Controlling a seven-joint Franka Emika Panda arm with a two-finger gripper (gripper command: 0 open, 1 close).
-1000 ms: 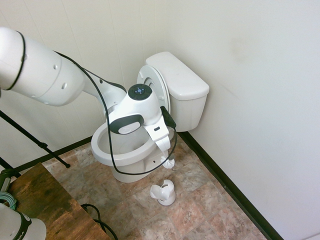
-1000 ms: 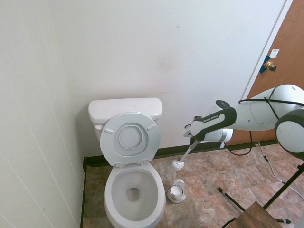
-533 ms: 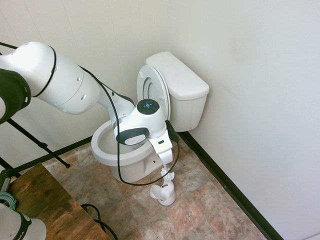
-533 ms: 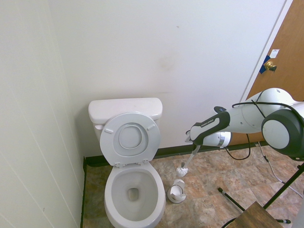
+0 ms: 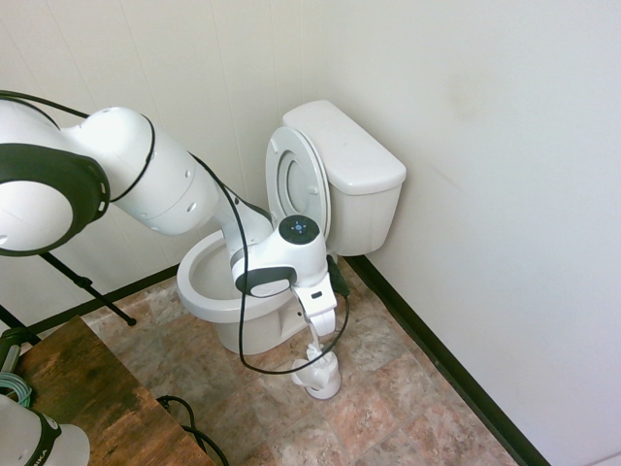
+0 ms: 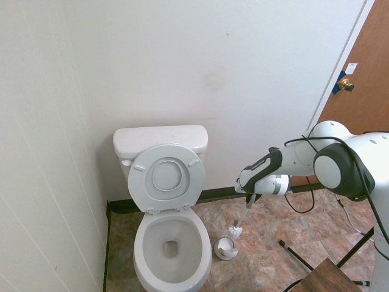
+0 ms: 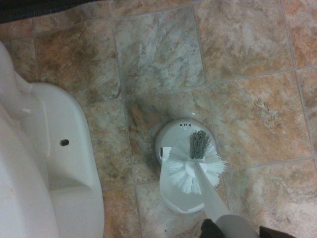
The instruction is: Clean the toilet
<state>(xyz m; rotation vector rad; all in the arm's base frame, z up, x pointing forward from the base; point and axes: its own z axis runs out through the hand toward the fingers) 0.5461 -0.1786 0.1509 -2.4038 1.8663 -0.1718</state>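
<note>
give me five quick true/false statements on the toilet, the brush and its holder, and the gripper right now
1. The toilet has its lid raised against the tank. True.
2. The gripper is shut on the toilet brush. True.
3. The brush head is down inside the toilet bowl. False: it hangs just above the brush holder, beside the toilet.
4. The brush holder stands on top of the tank. False: it sits on the tiled floor, next to the toilet's base.
5. In the wrist view the bristle head shows directly over the holder. True.
</note>
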